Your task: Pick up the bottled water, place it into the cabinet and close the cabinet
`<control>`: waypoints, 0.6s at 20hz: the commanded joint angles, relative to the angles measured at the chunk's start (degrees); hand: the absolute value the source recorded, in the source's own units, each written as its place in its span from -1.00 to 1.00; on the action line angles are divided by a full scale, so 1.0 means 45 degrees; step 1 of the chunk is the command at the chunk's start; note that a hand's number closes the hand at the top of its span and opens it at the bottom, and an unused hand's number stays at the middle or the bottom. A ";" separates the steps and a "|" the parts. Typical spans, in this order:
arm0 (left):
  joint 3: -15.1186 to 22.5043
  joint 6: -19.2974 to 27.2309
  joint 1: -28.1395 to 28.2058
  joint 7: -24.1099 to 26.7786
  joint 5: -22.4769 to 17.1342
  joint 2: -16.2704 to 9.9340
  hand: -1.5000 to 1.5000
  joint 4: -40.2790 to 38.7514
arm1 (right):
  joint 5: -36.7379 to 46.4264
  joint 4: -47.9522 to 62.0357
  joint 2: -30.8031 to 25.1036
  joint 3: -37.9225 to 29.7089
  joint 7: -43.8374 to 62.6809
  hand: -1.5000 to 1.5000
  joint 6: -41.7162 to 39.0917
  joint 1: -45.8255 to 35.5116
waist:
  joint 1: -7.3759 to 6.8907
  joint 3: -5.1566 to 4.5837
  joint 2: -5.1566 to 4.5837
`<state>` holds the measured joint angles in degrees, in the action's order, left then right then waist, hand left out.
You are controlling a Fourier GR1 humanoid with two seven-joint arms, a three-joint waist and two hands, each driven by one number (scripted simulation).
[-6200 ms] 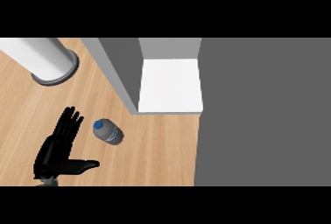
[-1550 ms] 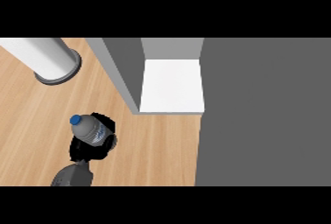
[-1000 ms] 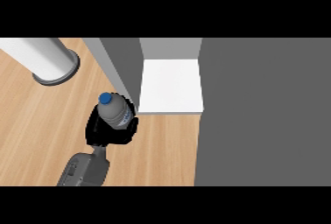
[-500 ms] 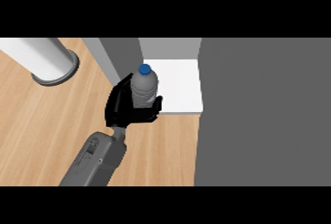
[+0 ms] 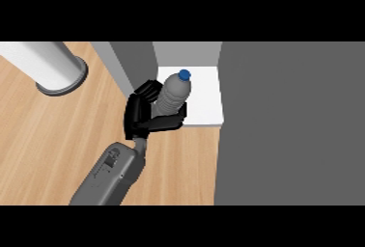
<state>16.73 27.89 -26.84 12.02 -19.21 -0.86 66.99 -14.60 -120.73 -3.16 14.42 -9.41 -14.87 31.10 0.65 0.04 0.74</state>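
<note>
One hand (image 5: 146, 116) curls round the bottled water (image 5: 171, 92) above the cabinet's white shelf (image 5: 206, 99).

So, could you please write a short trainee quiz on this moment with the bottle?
1. True or false: the bottle lies flat on the counter.
2. What does the bottle's cap overlap? A) the white cabinet shelf B) the white cylinder C) bare wood
3. Fill in: the left hand is curled round the ____.

Key: 1 false; 2 A; 3 bottle.
</note>
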 commanded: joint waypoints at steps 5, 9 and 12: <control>-0.0620 0.0491 -0.3711 -0.0816 0.0705 -0.0324 1.00 -0.2395 | 0.0079 0.0169 0.0180 0.0301 0.0221 -1.00 0.0132 -0.0358 | 0.0649 -0.0012 -0.0372; -0.0147 0.1215 -0.3632 -0.1165 0.1191 -0.0356 1.00 -0.2676 | -0.0346 -0.0376 -0.0061 0.0143 0.0415 -1.00 0.0003 0.0015 | 0.0670 -0.0012 -0.0331; -0.0123 0.1471 -0.3798 -0.1413 0.1409 -0.0915 1.00 -0.2838 | -0.0438 0.0226 -0.0198 0.0053 -0.0008 -1.00 -0.0408 -0.0001 | 0.0938 0.0000 -0.0398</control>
<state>19.76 40.93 -28.92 8.46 -12.89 -1.80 64.51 -15.82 -120.15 -3.55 14.80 -8.38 -15.53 30.15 2.25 0.30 0.78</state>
